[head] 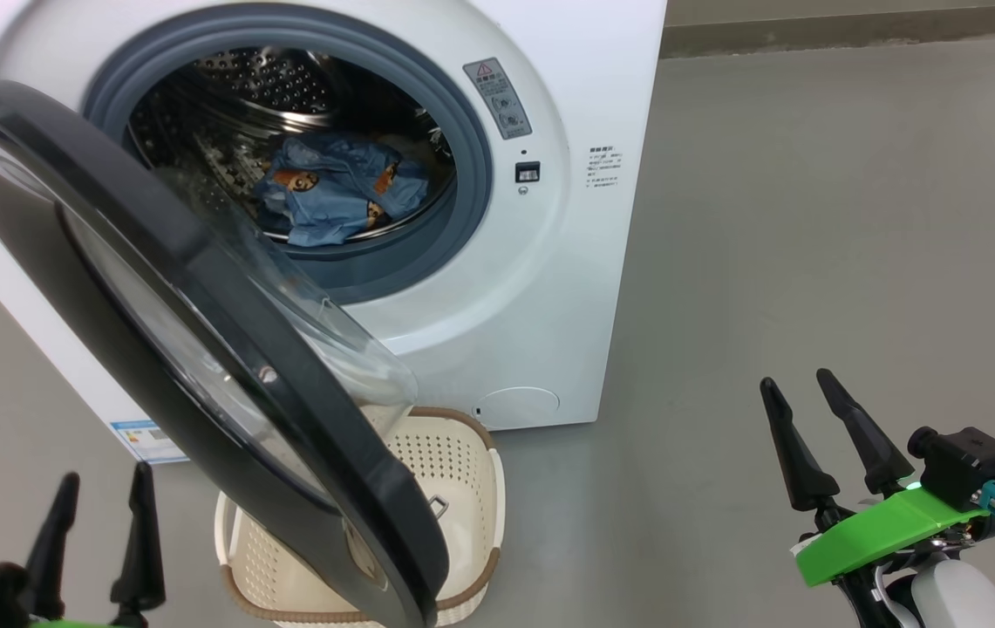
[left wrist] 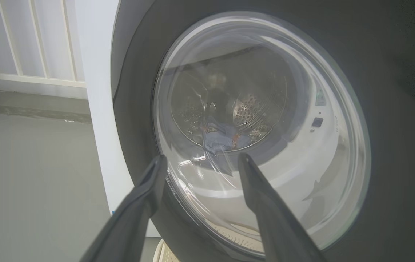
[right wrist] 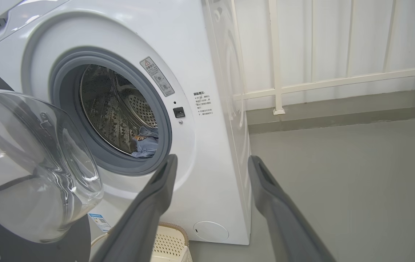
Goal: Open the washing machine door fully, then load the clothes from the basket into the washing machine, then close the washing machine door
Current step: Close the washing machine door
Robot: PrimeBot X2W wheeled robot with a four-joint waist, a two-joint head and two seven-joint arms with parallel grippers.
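At lower left, the left gripper (head: 106, 473) of long dark fingers stands spread wide, nothing between them. Its fingertips point at the outer face of the large round washing machine door (head: 227, 323), a glossy black ring around a bulging clear glass bowl, which rises just ahead and to that gripper's right, swung partway out from the opening. In the left wrist view the spread gripper (left wrist: 202, 157) faces the glass close up; whether it touches cannot be told. Beyond the door from this gripper, the small cream-white perforated plastic basket (head: 462, 471) with a brown woven-look rim sits on the floor, under the door's lower edge. Farther ahead, light blue clothes (head: 331, 187) printed with orange-brown figures lie in the steel drum of the big white front-loading washing machine (head: 532, 288). At lower right, the right gripper (head: 796, 380) is likewise splayed and holding nothing, well apart from the machine, which stands ahead to its left.
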